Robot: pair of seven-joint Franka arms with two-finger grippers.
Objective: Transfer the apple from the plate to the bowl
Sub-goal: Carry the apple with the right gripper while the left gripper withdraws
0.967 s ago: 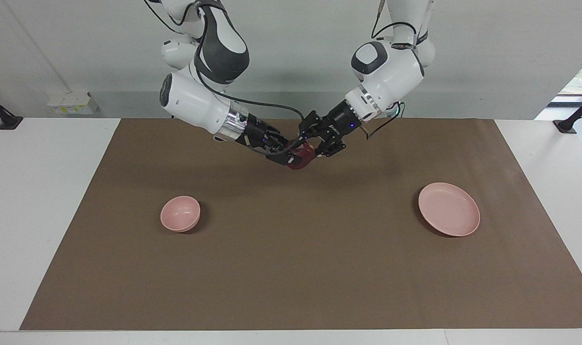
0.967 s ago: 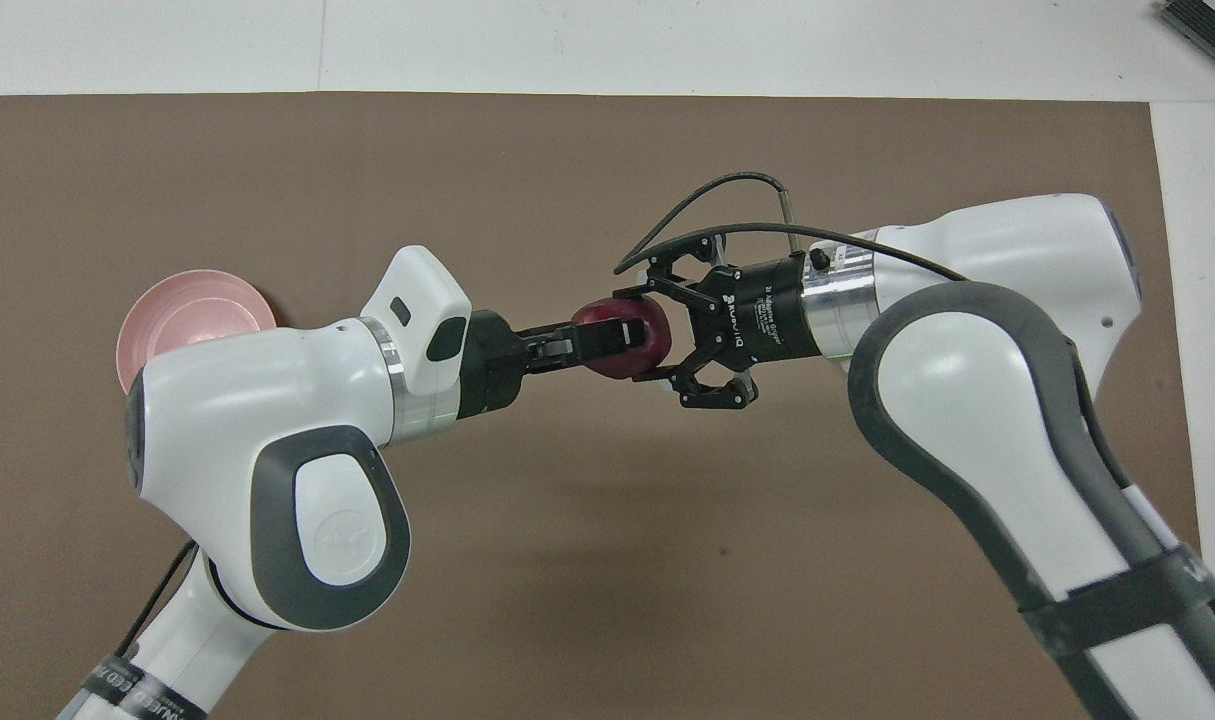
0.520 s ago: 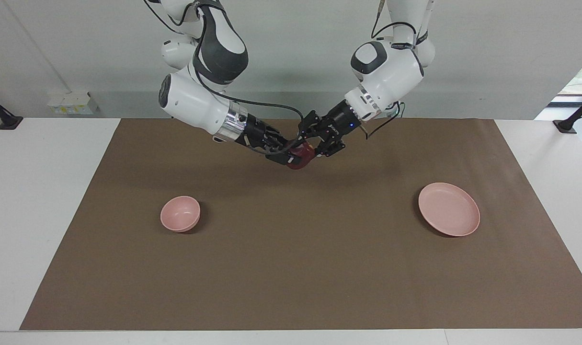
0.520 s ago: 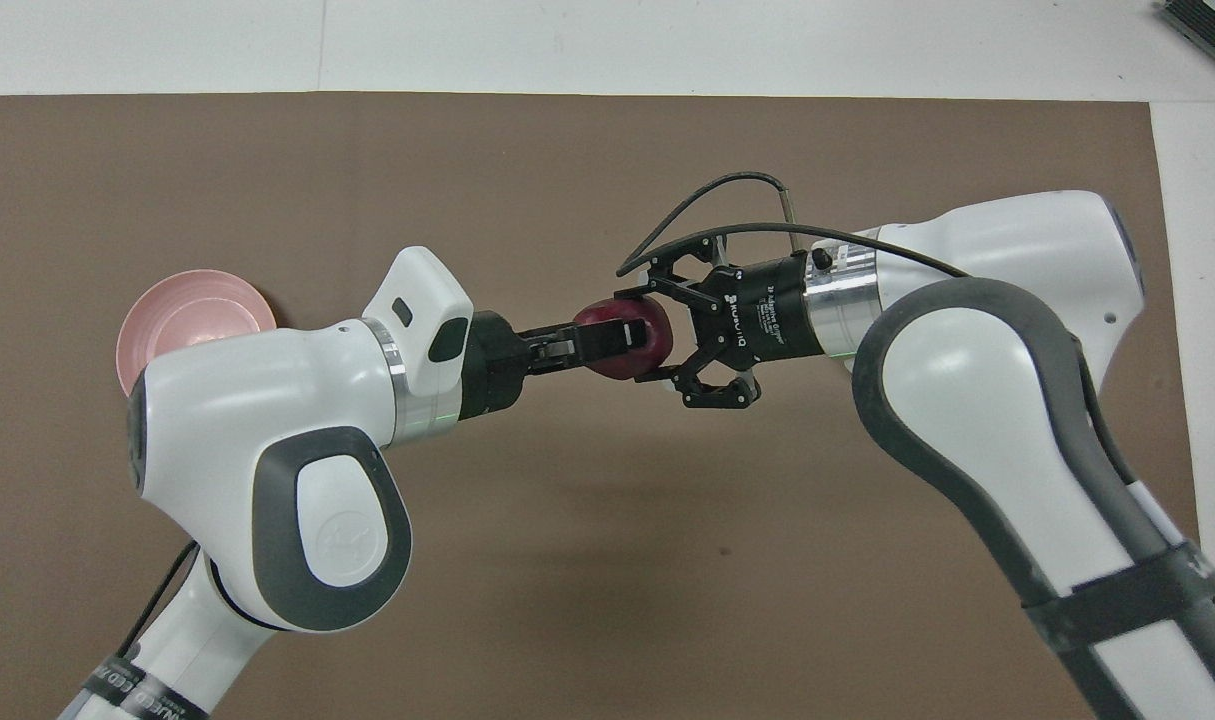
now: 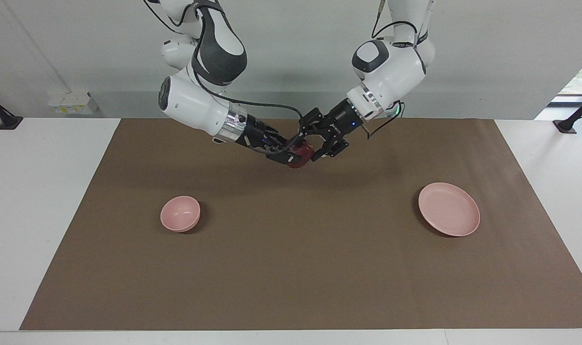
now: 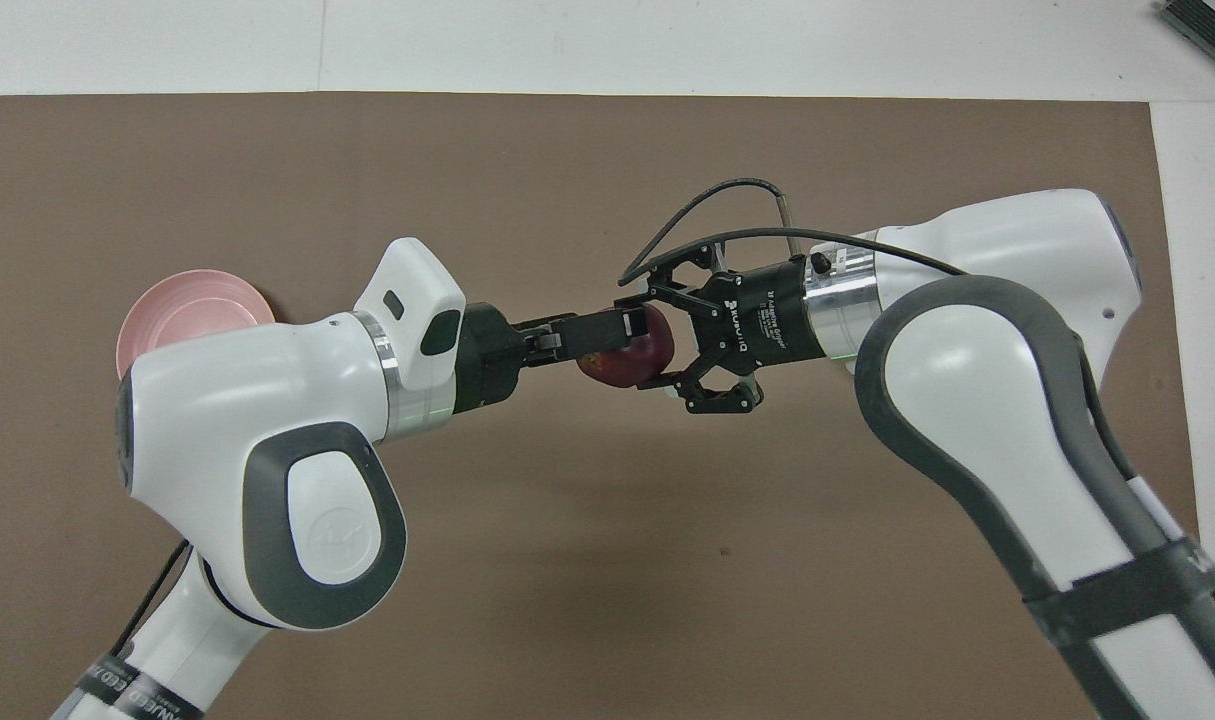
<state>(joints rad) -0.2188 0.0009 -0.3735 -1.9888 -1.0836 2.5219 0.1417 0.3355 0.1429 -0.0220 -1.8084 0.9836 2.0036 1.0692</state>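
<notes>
One apple (image 5: 300,154), one plate (image 5: 449,209), one bowl (image 5: 180,213), two arms.

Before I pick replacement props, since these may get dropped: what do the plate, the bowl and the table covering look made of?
Plate and bowl: probably plastic or melamine, given their uniform pale pink, matte finish and thin rims. Brown covering: looks like paper or thin card, flat, matte and straight-edged.

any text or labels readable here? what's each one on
"ROBOTIQ", upside down, on the body of the right pincer.
Smaller line beside it: too small to read.
Lettering on the band low on the left arm: cut off, unreadable.
On the bowl and plate: none.
</notes>
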